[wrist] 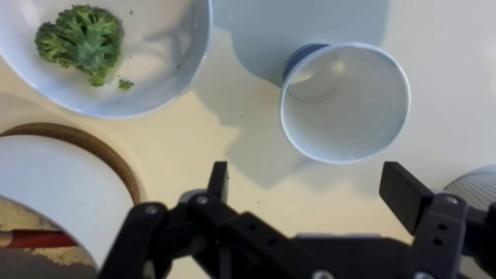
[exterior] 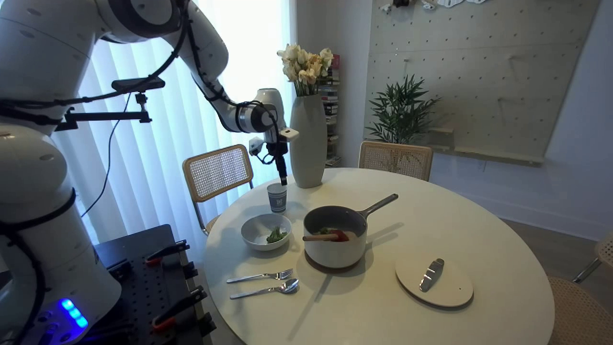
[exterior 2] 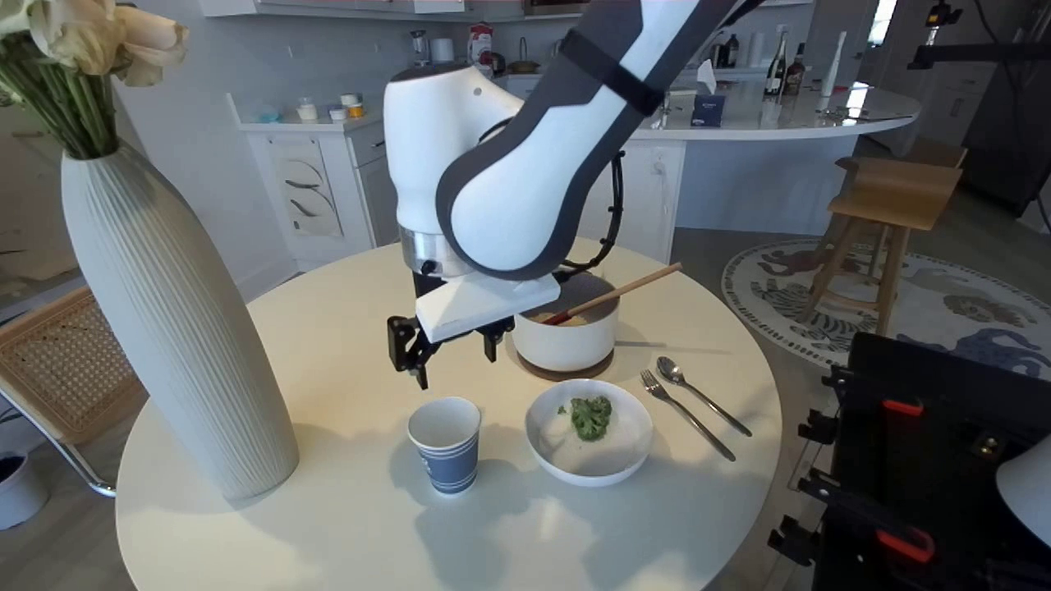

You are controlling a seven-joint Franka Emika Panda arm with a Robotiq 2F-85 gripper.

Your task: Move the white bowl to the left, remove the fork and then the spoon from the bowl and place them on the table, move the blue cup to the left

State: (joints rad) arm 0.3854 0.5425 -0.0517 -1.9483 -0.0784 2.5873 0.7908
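Observation:
The blue cup (exterior 2: 452, 464), upright with blue printed bands, stands on the white table (exterior: 378, 311) in both exterior views. My gripper (wrist: 304, 176) is open above the table near the cup, its fingers wide apart and nothing between them. In the wrist view the rim of the blue cup (wrist: 348, 151) lies just ahead of the fingertips, apart from them. Beside the cup sits the white bowl (exterior: 256, 233), holding a piece of broccoli. On the table past the bowl, the fork (exterior: 261, 276) and the spoon (exterior: 268, 290) lie side by side.
A saucepan (exterior: 333, 254) on a brown trivet stands close to the bowl, with a wooden-handled red utensil in it. The tall flower vase (exterior 2: 181, 345) rises on the cup's opposite side. A round pale lid or plate (exterior: 452, 287) with a metal strip lies farther off.

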